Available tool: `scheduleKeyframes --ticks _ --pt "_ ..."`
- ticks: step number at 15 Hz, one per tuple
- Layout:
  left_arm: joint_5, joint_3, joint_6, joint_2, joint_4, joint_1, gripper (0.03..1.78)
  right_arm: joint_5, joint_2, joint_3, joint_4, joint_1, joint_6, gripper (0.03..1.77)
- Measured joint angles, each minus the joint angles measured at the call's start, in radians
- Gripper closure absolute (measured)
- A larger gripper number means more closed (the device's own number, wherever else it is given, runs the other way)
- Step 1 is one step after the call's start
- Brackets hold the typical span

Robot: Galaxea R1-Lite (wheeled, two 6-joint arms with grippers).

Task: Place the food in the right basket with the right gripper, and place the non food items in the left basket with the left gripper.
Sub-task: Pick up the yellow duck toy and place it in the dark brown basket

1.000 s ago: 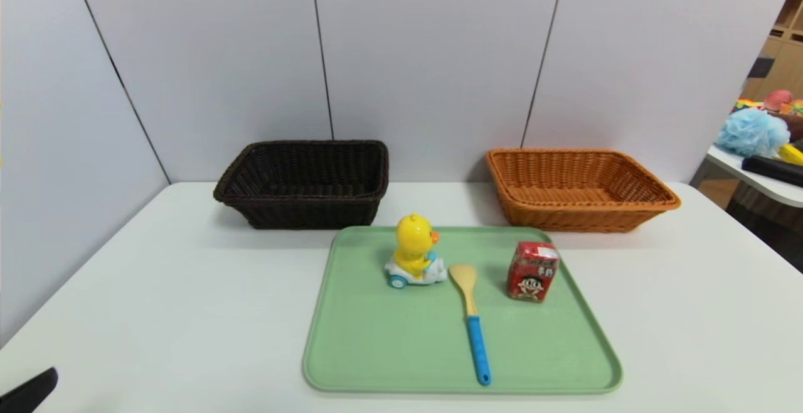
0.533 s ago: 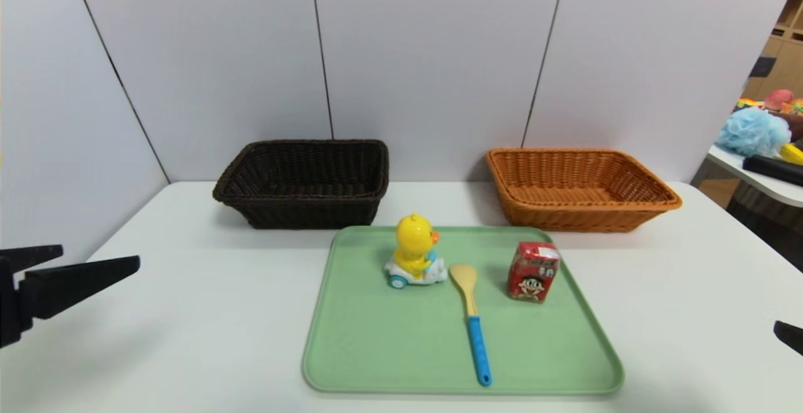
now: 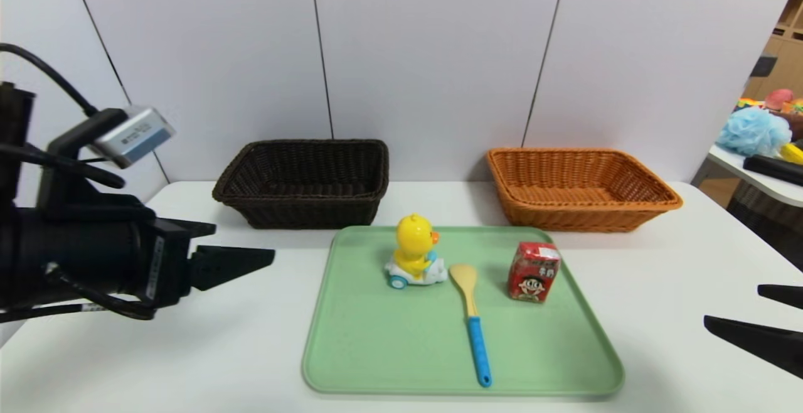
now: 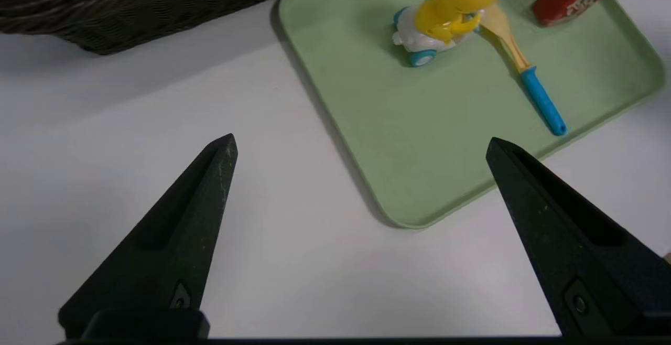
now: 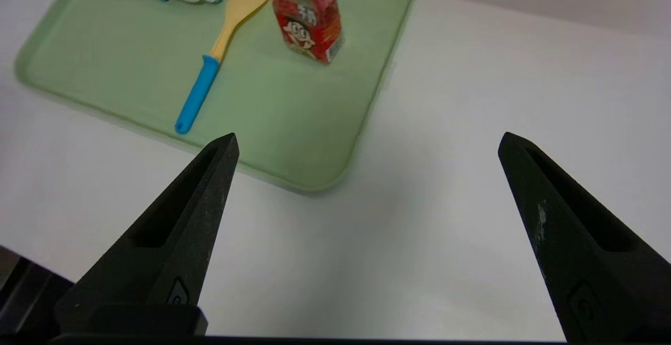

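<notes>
On the green tray (image 3: 401, 350) stand a yellow duck toy (image 3: 414, 253), a wooden spoon with a blue handle (image 3: 473, 322) and a red drink carton (image 3: 533, 272). The dark brown left basket (image 3: 304, 184) and the orange right basket (image 3: 580, 188) sit behind the tray, both empty. My left gripper (image 3: 243, 241) hovers open left of the tray, holding nothing; its wrist view shows the duck toy (image 4: 456, 14) ahead. My right gripper (image 3: 733, 304) is open at the right edge, short of the tray; the carton (image 5: 306, 14) lies ahead of it.
White panels wall off the white table (image 3: 188, 337) at the back and left. A side table (image 3: 762, 181) at the far right carries a blue sponge ball and other clutter.
Both arms have come into view. The left gripper has advanced toward the tray's left side; the right gripper's tips have entered from the right edge. Objects have not moved.
</notes>
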Motion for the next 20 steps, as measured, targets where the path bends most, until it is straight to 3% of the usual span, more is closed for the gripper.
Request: scheduleKeyframes --ticks 2,7,12,15,20 --pt "0.0 -0.002 -0.001 0.079 -0.06 -0.089 0.12 0.023 0.01 0.006 0.0 0.001 -0.001 0.09" --pt "0.037 -0.004 -0.062 0.273 -0.223 -0.276 0.12 0.015 0.008 0.022 0.005 0.0 -0.001 0.09" --pt "0.334 -0.003 -0.19 0.481 -0.441 -0.456 0.12 0.013 -0.007 0.035 0.009 -0.008 0.0 0.09" --pt "0.499 -0.014 -0.207 0.583 -0.546 -0.531 0.12 0.012 -0.005 0.04 0.007 -0.01 0.0 0.09" --pt "0.633 -0.022 -0.209 0.644 -0.627 -0.575 0.12 0.014 0.011 0.042 0.004 -0.01 -0.001 0.09"
